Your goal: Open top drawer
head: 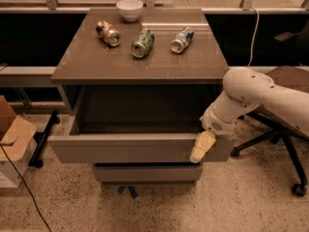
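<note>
The top drawer (130,148) is the wide grey-brown front of the cabinet. It stands pulled out towards me, with its dark inside (140,110) showing under the cabinet top (145,66). My gripper (202,148), cream-tipped at the end of the white arm (251,98), is at the right end of the drawer's front panel, against its upper edge. A narrower drawer front (145,172) sits closed below.
Three crushed cans (108,33) (143,43) (181,39) and a white bowl (130,8) lie on the cabinet top. An office chair base (285,144) stands right behind my arm. A cardboard box (12,139) and a cable are on the floor at left.
</note>
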Controlling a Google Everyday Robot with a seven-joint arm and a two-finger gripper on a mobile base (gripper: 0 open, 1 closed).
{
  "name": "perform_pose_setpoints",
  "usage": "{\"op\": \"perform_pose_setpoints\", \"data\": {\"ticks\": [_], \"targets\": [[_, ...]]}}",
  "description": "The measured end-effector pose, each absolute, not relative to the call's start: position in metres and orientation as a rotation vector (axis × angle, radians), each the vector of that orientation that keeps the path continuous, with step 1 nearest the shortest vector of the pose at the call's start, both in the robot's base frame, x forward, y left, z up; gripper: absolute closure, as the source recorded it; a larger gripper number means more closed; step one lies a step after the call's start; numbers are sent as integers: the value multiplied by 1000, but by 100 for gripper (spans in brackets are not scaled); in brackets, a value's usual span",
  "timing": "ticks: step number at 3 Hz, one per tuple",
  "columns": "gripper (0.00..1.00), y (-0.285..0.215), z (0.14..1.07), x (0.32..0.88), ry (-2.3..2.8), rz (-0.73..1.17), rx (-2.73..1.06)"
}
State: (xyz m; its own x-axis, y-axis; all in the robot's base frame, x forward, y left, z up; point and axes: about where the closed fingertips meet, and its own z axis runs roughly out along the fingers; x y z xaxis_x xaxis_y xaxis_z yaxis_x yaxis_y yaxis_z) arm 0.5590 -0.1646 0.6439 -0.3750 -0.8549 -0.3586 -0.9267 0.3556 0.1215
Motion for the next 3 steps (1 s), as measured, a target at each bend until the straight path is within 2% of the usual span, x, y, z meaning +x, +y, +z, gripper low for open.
{"op": "perform_pose_setpoints", "data": {"ticks": [3], "targets": [[0, -189, 642, 501, 2474, 603, -1642]]}}
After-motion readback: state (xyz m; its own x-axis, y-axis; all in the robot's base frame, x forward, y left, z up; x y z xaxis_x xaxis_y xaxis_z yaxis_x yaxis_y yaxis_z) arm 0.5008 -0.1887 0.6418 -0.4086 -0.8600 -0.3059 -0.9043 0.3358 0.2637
